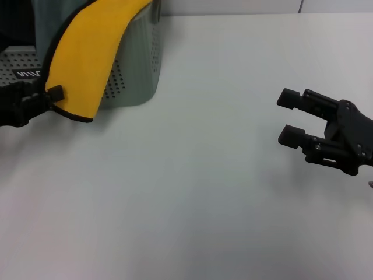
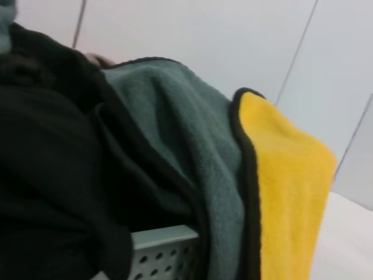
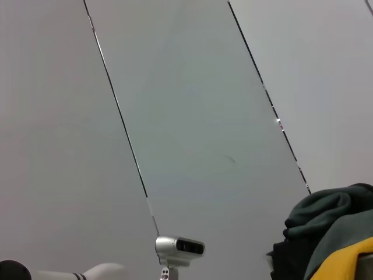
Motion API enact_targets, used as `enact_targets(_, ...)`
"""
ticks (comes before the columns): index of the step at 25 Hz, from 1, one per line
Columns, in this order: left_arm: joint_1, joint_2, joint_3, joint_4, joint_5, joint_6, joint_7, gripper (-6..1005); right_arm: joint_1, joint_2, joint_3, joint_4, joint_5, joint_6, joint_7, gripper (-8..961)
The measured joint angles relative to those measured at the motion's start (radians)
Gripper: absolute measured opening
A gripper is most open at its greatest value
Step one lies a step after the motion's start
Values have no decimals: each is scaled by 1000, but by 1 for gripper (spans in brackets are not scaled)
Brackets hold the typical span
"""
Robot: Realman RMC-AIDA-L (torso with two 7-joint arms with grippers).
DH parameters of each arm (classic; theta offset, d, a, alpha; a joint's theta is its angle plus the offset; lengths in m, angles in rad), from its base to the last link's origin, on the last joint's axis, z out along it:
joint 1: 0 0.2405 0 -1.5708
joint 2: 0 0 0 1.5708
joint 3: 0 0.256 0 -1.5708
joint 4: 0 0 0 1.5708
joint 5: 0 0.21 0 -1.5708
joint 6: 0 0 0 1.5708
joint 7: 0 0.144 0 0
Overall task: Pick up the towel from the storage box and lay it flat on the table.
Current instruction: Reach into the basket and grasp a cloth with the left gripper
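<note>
The towel (image 1: 87, 52) hangs over the rim of the storage box (image 1: 137, 70) at the far left of the table (image 1: 192, 192), yellow side out, with black binding along its edge. My left gripper (image 1: 49, 96) is at the left edge, part open at the towel's lower corner. The left wrist view shows the towel's grey-green side (image 2: 186, 146) and yellow side (image 2: 285, 192) over the box's perforated rim (image 2: 163, 248). My right gripper (image 1: 285, 116) is open and empty above the table on the right, far from the towel.
The box carries a dark label with white lettering (image 1: 26, 74). Bare tabletop stretches between the box and my right gripper. The right wrist view shows wall panels, a small camera on a stand (image 3: 179, 248) and the towel (image 3: 335, 227) far off.
</note>
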Motion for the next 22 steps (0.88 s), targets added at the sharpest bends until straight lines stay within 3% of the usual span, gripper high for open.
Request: enact_targets(22,-8,9,-1,-3,27,51,-10,383,-1,3,0,-1,1,12,0,780)
